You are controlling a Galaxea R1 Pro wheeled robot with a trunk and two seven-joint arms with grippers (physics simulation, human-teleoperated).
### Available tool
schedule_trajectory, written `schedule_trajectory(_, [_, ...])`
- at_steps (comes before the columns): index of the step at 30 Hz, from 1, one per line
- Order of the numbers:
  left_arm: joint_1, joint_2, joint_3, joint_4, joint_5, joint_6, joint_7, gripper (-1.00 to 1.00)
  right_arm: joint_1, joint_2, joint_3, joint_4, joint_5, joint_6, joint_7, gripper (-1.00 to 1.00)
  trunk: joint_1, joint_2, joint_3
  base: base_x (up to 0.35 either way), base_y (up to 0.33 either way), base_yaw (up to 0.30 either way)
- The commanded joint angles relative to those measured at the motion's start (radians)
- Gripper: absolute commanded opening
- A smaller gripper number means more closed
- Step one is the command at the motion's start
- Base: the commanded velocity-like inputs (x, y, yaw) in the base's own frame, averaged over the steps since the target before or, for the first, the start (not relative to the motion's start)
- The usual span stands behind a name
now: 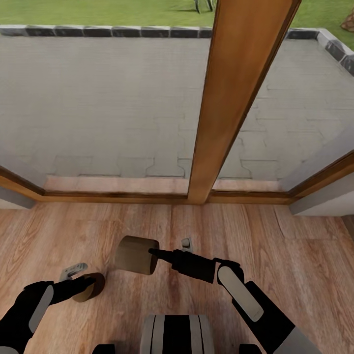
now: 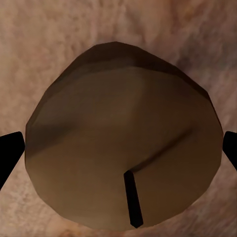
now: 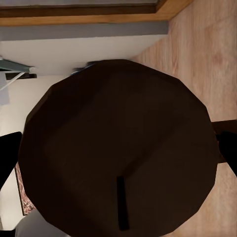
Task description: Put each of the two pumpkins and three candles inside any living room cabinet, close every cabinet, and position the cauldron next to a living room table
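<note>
Now each hand [image 1: 152, 253] clamps a candle [image 1: 135, 254] between its fingers.

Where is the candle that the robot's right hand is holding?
In the head view, the candle is held in the right gripper, above the wooden floor, near the window post.

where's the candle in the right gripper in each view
Head view: the right candle sits low centre, on its side, at the tip of the right gripper.
Right wrist view: the same candle shows end-on, dark wick towards the camera, between the black fingers.
Left wrist view: another candle.
Shared landmark: the wood floor, also at.
</note>
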Motion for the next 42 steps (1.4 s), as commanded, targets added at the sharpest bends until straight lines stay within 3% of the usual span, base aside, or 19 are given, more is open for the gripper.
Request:
schedule_trajectory(1, [0.000,0.000,0.000,0.000,-0.002,0.000,0.000,1.00,0.000,0.000,0.000,0.000,0.000,0.000,-0.001,-1.00,0.000,0.000,0.000,0.000,0.000,0.000])
schedule_trajectory(7, [0.000,0.000,-0.001,0.000,-0.002,0.001,0.000,1.00,0.000,0.000,0.000,0.000,0.000,0.000,-0.001,-1.00,0.000,0.000,0.000,0.000,0.000,0.000])
schedule_trajectory(8, [0.000,0.000,-0.001,0.000,-0.002,0.001,0.000,-1.00,0.000,0.000,0.000,0.000,0.000,0.000,-0.001,-1.00,0.000,0.000,0.000,0.000,0.000,0.000])
schedule_trajectory(42, [0.000,0.002,0.000,0.000,-0.001,0.001,0.000,-1.00,0.000,0.000,0.000,0.000,-0.001,0.000,-0.003,-1.00,-0.001,0.001,0.012,0.000,0.000,0.000])
